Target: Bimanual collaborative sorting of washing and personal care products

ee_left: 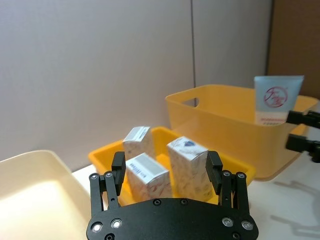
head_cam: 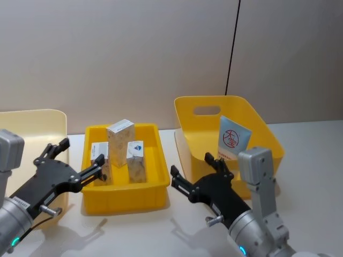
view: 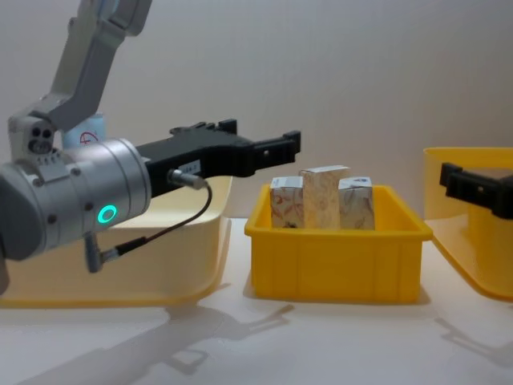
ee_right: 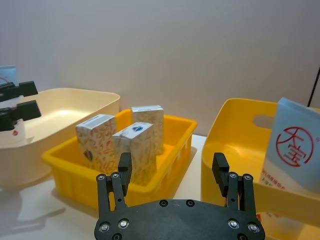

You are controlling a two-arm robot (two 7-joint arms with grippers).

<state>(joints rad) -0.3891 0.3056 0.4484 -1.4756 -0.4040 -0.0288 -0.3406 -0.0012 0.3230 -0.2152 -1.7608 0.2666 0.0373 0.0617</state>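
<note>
On the table (head_cam: 161,230), three mottled cartons (head_cam: 120,139) stand upright in the low yellow tray (head_cam: 123,199). A pale-blue tube (head_cam: 233,138) leans in the tall yellow bin (head_cam: 198,127), its red circle reading 大宝 (smaller print unreadable). The left end effector (head_cam: 77,159) and right end effector (head_cam: 193,166) flank the tray, both spread and empty.

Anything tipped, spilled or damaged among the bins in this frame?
Nothing stands out. Three cartons stand upright in the shallow yellow tray; a tube leans, intact, against the wall of the deep yellow bin. The left gripper, by the tray's left edge, and the right gripper, between tray and bin, are open.
</note>
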